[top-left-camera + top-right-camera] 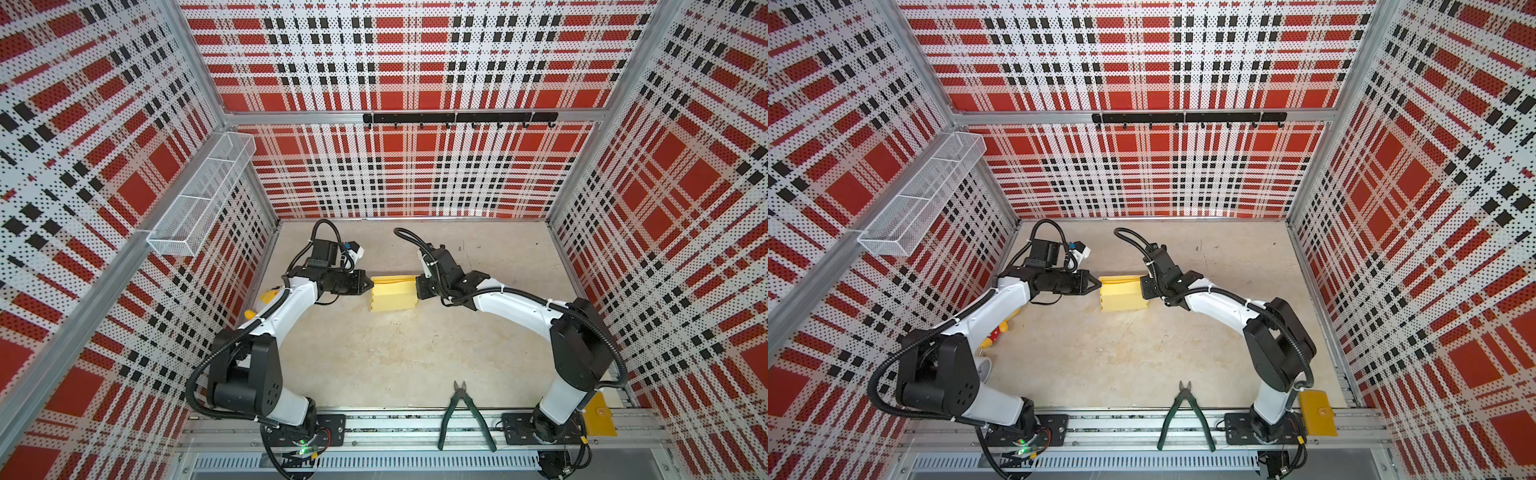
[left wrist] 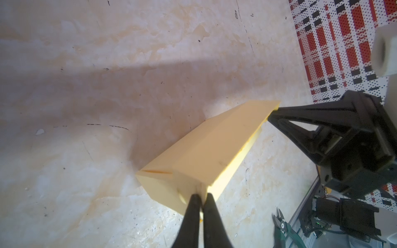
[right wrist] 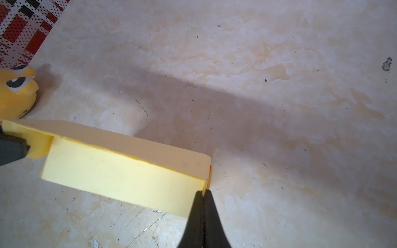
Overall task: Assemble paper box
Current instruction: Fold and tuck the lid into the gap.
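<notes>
Crosswise, paper box, long axis left-right

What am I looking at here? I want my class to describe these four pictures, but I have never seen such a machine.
Two robot arms stand at a table, each ending in a two-finger gripper. Two pictures look down from above and are nearly alike; the other two come from cameras on the arms' wrists. The left gripper and right gripper each pinch one end of a yellow paper box between them. Also there: green pliers, a yellow plush toy and an orange tag.
</notes>
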`<state>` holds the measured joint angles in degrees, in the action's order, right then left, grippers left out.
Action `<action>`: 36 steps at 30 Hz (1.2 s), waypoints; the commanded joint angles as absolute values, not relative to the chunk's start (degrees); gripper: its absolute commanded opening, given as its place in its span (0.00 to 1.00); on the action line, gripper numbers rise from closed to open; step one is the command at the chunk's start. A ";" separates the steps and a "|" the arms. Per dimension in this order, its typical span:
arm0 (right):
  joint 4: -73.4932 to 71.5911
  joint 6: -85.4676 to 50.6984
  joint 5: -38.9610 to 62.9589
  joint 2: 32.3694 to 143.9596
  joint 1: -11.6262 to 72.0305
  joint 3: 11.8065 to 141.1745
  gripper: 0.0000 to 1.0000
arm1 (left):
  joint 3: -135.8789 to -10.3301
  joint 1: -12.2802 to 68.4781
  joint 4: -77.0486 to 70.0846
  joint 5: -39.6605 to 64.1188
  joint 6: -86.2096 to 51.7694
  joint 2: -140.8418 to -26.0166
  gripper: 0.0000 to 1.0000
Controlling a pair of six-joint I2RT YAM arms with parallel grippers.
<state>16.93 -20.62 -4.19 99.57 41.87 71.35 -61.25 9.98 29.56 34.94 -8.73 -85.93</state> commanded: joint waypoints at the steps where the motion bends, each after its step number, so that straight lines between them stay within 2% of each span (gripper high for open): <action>1: 15.04 -20.74 2.44 99.56 43.57 71.33 0.03 | -60.73 10.72 26.72 39.99 -8.83 -87.02 0.09; 36: 18.28 -20.15 4.22 99.24 42.98 73.22 0.03 | -59.95 9.69 24.80 42.95 -10.27 -86.70 0.09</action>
<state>18.59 -20.60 -2.07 99.53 41.47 72.01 -60.38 8.99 28.23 36.73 -9.04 -86.54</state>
